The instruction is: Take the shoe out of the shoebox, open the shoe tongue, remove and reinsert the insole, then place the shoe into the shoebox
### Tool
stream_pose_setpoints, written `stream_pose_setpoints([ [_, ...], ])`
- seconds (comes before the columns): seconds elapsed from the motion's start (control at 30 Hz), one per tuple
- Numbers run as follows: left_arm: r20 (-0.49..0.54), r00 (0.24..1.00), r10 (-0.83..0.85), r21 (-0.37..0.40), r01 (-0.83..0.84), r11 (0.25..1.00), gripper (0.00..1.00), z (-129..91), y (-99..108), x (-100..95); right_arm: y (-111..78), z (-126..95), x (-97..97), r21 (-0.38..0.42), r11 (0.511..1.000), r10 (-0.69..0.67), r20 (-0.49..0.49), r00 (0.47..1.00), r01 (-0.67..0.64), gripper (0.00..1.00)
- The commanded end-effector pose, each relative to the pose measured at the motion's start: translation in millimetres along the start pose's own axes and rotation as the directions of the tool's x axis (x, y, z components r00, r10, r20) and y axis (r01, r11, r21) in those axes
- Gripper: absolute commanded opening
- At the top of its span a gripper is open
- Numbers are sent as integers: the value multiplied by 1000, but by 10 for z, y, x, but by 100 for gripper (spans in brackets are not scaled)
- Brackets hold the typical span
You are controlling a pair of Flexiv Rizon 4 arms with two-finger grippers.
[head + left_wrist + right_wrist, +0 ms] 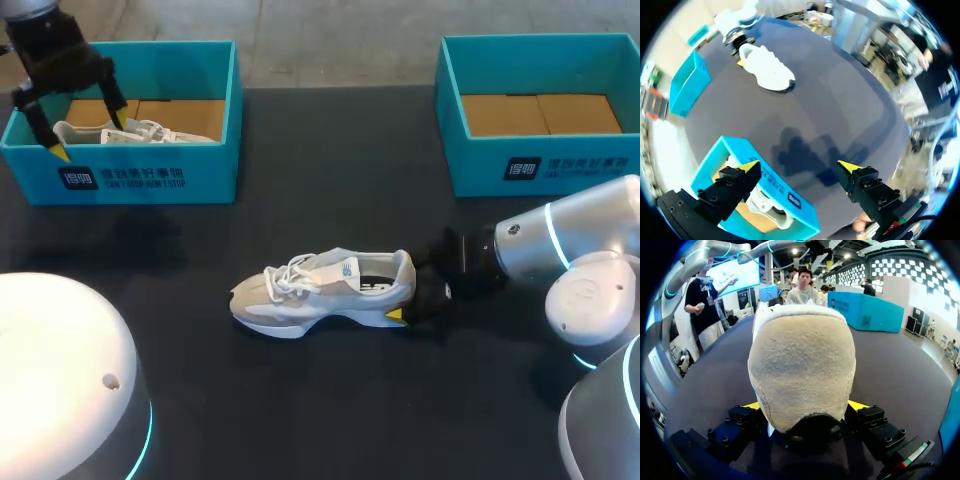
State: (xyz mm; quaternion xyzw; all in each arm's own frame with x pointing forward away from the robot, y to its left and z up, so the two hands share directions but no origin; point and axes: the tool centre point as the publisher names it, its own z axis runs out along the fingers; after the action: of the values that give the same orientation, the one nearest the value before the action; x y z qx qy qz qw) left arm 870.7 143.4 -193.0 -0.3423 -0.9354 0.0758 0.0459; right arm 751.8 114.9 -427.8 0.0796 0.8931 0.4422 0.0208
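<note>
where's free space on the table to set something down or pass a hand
Bare table between the left shoebox and the empty right shoebox, and the strip in front of the loose shoe. Crowded: the left shoebox, holding a second shoe under the left end effector, and the loose shoe's heel, gripped by the right end effector.

pass: between left shoebox (150,182) and right shoebox (480,165); block: shoe (300,300)
</note>
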Motion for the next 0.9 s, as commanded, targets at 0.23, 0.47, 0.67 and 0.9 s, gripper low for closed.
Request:
stream_pose_setpoints([
  [0.23,93,936,-340,-88,348,933,100,-4,-421,-48,-9,52,22,3,1000,0,1,1000,0,0],
  [0.47,140,853,-503,-96,517,850,100,67,-710,-210,-9,52,22,3,1000,0,1,1000,0,0],
  [0.67,216,751,-624,-31,644,764,100,224,-883,-245,-9,52,22,3,1000,0,1,1000,0,0],
  [0.9,235,701,-673,40,685,727,100,462,-1043,-338,-9,52,22,3,1000,0,1,1000,0,0],
])
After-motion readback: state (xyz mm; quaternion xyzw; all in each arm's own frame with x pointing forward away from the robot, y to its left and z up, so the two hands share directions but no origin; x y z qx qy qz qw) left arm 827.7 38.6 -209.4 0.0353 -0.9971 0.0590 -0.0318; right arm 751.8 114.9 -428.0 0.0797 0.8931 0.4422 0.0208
